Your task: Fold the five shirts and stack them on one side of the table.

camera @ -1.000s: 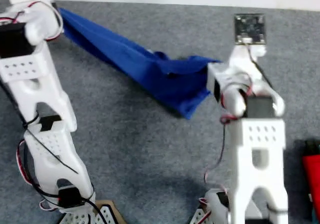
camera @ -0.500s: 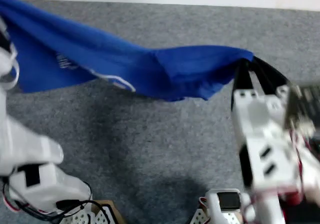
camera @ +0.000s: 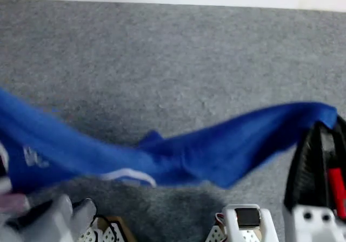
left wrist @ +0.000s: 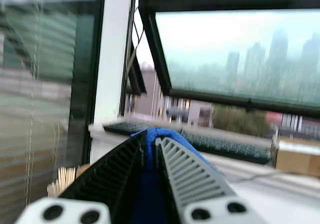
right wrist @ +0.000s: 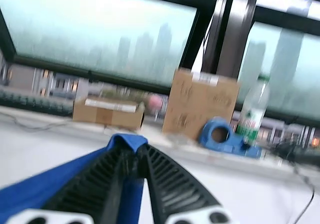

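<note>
Right pincer [camera: 323, 131], lower right in our high view, clamps one end of the blue shirt [camera: 216, 150], slung across the lower frame above the surface [camera: 162, 52]. Left wrist view: left pincer [left wrist: 150, 146] clamps the cloth. Right wrist view: likewise [right wrist: 131, 156]. We judge it limp and light; grip hems.

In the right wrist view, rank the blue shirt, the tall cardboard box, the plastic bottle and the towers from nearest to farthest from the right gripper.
1. blue shirt, clamped in the right gripper itself.
2. tall cardboard box and plastic bottle, standing side by side farther off; too close to call.
3. towers, far off outdoors.
</note>
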